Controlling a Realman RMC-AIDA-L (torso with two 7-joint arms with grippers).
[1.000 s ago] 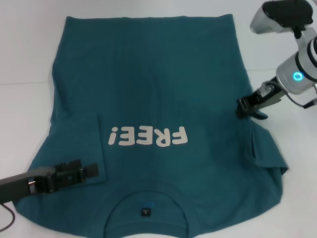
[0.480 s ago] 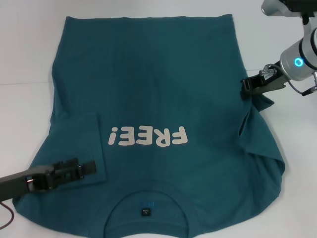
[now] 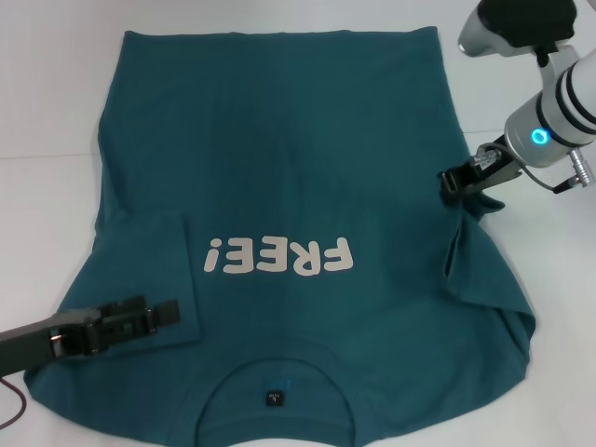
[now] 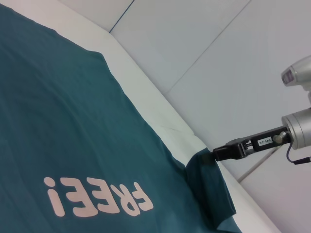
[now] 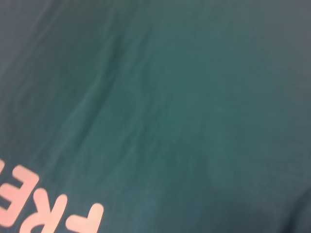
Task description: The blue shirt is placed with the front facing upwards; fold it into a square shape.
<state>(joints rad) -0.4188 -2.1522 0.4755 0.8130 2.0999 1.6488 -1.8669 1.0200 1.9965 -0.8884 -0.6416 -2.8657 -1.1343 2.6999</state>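
The blue shirt (image 3: 279, 158) lies front up on the white table (image 3: 47, 112), collar toward me, with white "FREE!" lettering (image 3: 279, 255) and a dark neck label (image 3: 274, 399). Its left sleeve (image 3: 140, 256) is folded in over the body. My right gripper (image 3: 453, 184) is shut on the right sleeve (image 3: 475, 261) and holds it lifted above the shirt's right edge. The left wrist view shows the right gripper (image 4: 210, 156) with the sleeve (image 4: 209, 189) hanging from it. My left gripper (image 3: 168, 312) is open, low over the folded left sleeve. The right wrist view shows only the shirt's cloth (image 5: 170, 97).
White table shows to the left of the shirt (image 3: 37, 233) and to its right (image 3: 559, 307). A wall stands behind the table (image 4: 204, 48). A thin cable (image 3: 11, 405) trails by my left arm at the near left corner.
My right gripper carried the right sleeve a little inward toward the shirt's body. My left gripper drew back slightly to the left.
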